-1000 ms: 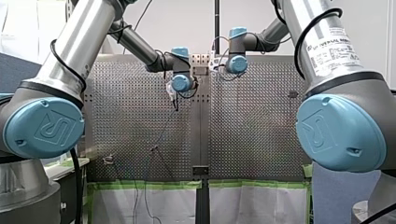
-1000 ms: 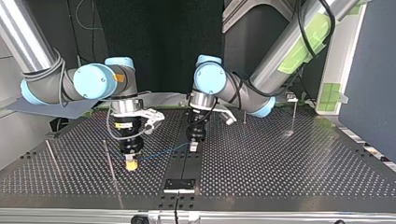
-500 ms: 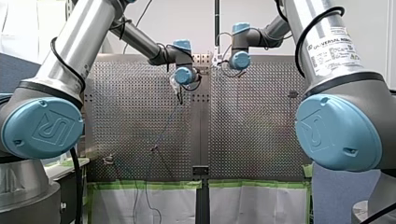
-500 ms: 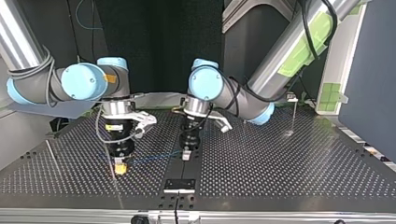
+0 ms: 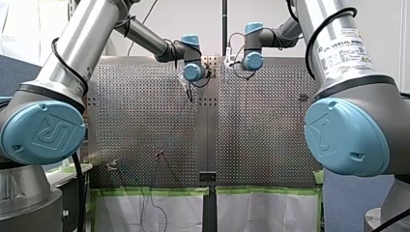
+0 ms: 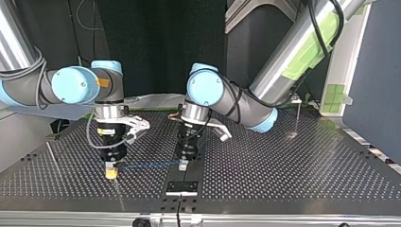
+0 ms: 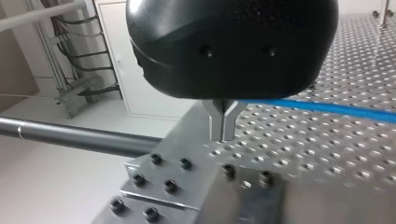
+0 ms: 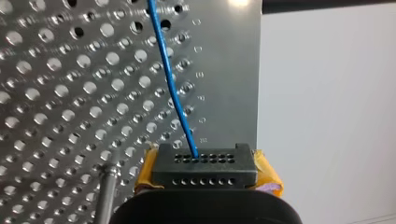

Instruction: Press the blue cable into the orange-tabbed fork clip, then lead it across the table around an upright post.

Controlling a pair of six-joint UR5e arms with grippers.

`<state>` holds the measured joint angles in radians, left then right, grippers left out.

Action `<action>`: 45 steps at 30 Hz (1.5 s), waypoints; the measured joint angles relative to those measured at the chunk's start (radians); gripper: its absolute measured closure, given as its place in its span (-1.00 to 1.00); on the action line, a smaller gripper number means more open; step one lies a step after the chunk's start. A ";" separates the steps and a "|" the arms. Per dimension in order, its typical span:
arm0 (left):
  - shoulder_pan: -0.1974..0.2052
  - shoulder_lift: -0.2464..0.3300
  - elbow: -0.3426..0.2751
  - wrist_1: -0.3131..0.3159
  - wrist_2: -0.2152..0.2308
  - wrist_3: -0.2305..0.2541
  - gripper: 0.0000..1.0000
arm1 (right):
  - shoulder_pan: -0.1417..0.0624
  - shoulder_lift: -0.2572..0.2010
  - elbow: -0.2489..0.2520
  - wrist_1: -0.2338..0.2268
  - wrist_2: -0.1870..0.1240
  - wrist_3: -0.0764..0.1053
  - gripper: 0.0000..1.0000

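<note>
Now our right fingers wide apart holding dark block, left fingers pinched shut on blue cable, taut near desk edge. Leading step, we judge; next, sweep round upright post.

Beyond the perforated metal counter, the front view shows a pale wall with a thin dark pole rising before it. White sheeting hangs below the counter's near edge, bordered with green tape. A blue partition stands at that view's left. In the top view the backdrop is black (nothing in it can be made out), with a blue-grey panel at the right beside a white frame bearing green patches. The left wrist view shows a white cabinet door, black cables beside it and a pale floor.
</note>
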<state>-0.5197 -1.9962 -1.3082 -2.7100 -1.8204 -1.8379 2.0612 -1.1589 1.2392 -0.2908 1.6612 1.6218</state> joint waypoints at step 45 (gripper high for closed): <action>-0.028 -0.053 0.174 -0.032 0.108 -0.271 0.98 | -0.111 -0.010 -0.033 0.053 0.014 0.000 1.00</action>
<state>-0.5474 -2.0490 -1.1338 -2.7419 -1.7123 -2.1084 1.9501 -1.1691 1.2066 -0.2374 1.6752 1.6217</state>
